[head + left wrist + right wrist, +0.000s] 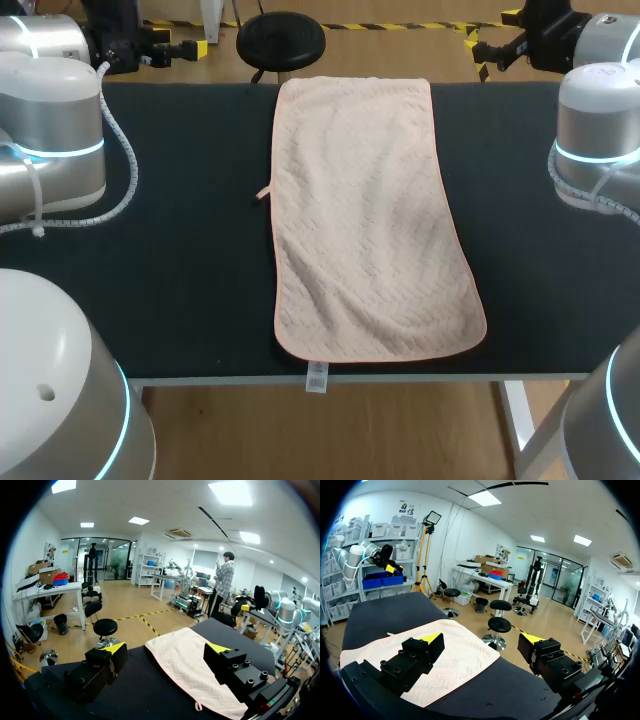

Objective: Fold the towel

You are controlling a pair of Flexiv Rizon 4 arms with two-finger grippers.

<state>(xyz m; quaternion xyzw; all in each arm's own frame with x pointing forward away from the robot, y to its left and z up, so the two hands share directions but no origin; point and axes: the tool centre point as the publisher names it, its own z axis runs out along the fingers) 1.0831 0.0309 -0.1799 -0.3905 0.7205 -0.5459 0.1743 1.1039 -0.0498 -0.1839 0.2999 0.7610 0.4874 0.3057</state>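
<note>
Left gripper (166, 650): jaws wide apart, holding nothing. It hangs above the dark table (135, 695). The towel (185, 665) lies flat below and ahead of it, well apart from the yellow tips.

Right gripper (481, 639): jaws also wide apart and empty. The same towel lies under and ahead of it, more on the side toward the left arm, not touching it.

From the head view, the towel is a long pale pink strip spread in a single layer down the middle of the table, between the two arms. Its far short end reaches the table's far edge, the end nearer both grippers. Its near short end stops just short of the near edge and sits slightly toward the right arm's side, so the strip is a little skewed.

Handling, as a judgement: the cloth looks quilted, soft and light. It should go limp and sag when lifted and will keep no shape of its own, and nothing about it is fragile. A darker stitched hem runs round the edge and gives a firmer line to pinch. The best holds are probably the two corners of one short end, one per gripper, so the end can be carried over evenly. Lying flat, the hem may need a finger pressed under it.

Labels: a small loop (264, 193) juts from the long edge on the left arm's side. A white tag (316, 377) hangs from the near end, its print too small to read. No other writing shows on the towel.
</note>
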